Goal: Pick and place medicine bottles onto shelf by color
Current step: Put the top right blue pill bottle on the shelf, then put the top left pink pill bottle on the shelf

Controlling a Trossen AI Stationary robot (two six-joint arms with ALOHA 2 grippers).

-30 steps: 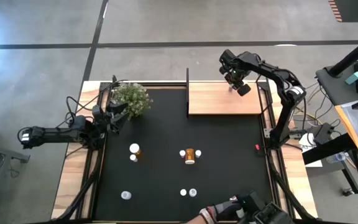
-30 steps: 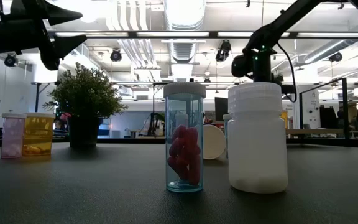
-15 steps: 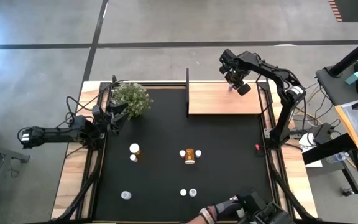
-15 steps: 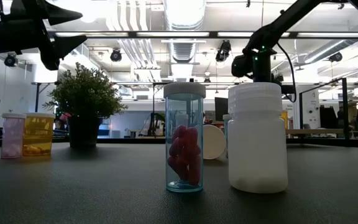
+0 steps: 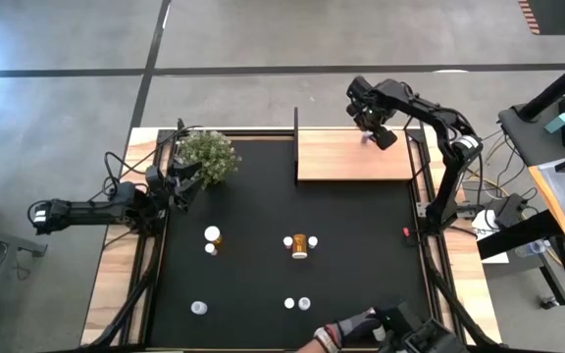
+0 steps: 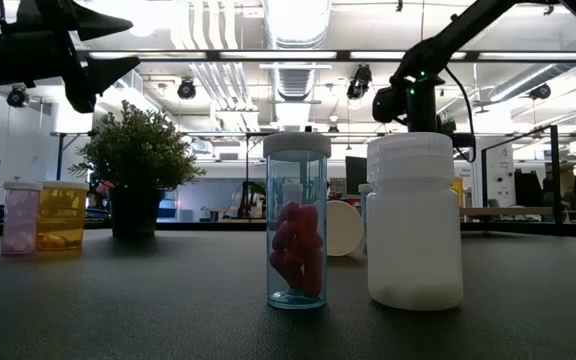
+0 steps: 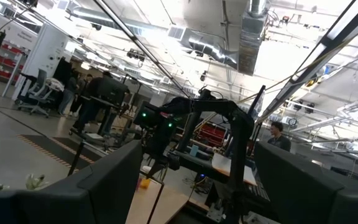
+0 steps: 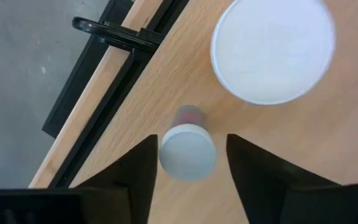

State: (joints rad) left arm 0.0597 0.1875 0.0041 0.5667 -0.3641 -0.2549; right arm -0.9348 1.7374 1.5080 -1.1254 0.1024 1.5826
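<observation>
My right gripper [image 8: 188, 180] hangs pointing down over the far right corner of the shelf [image 5: 356, 159], open. A small white-capped bottle with pink contents [image 8: 187, 151] stands upright on the board between its fingers, with a gap showing on one side. A larger white-capped bottle [image 8: 272, 50] stands on the board beside it. Several more medicine bottles stand on the black mat, among them an orange one [image 5: 300, 245] lying on its side and a white-capped pair [image 5: 297, 304]. My left gripper [image 5: 182, 181] waits open at the table's left by the plant.
A potted green plant [image 5: 207, 157] stands at the mat's far left. The shelf's black frame bar [image 8: 129, 34] runs along the board's edge. A person's gloved hand [image 5: 346, 335] shows at the near edge. A red speck [image 5: 406, 232] lies at the mat's right.
</observation>
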